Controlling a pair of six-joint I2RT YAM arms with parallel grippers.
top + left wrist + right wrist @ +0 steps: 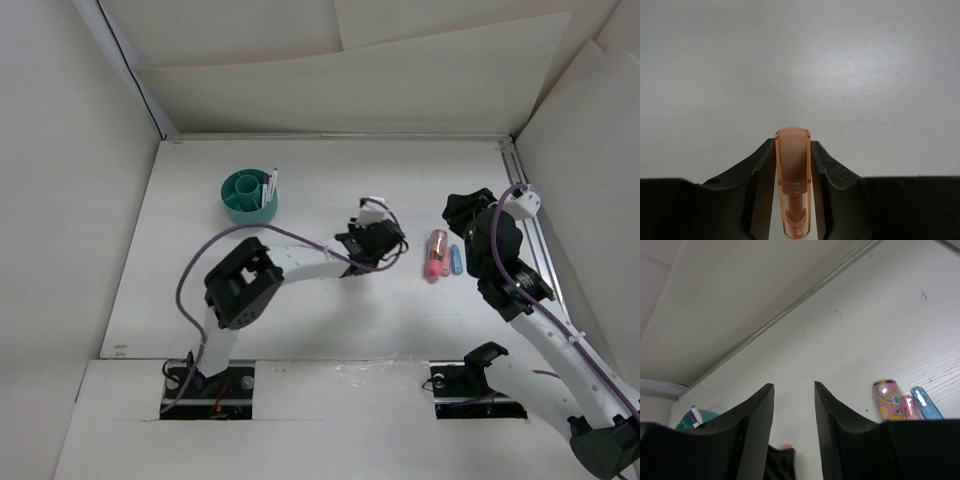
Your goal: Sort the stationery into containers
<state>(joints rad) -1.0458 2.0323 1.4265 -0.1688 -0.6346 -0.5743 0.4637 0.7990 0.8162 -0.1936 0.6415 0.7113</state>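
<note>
My left gripper (383,240) (793,150) is shut on a short translucent orange piece (792,170), held upright between the fingers above the bare table. The teal cup (240,197) stands at the far left with white pens (269,187) upright in it; its edge also shows in the right wrist view (686,419). A pink patterned piece (436,243) (886,399), a smaller pink piece (432,269) (910,408) and a blue piece (456,260) (925,403) lie side by side on the table. My right gripper (458,210) (794,390) is open and empty, just right of them.
White walls enclose the table on the left, back and right. A metal rail (530,225) runs along the right edge behind my right arm. A purple cable (200,260) loops along my left arm.
</note>
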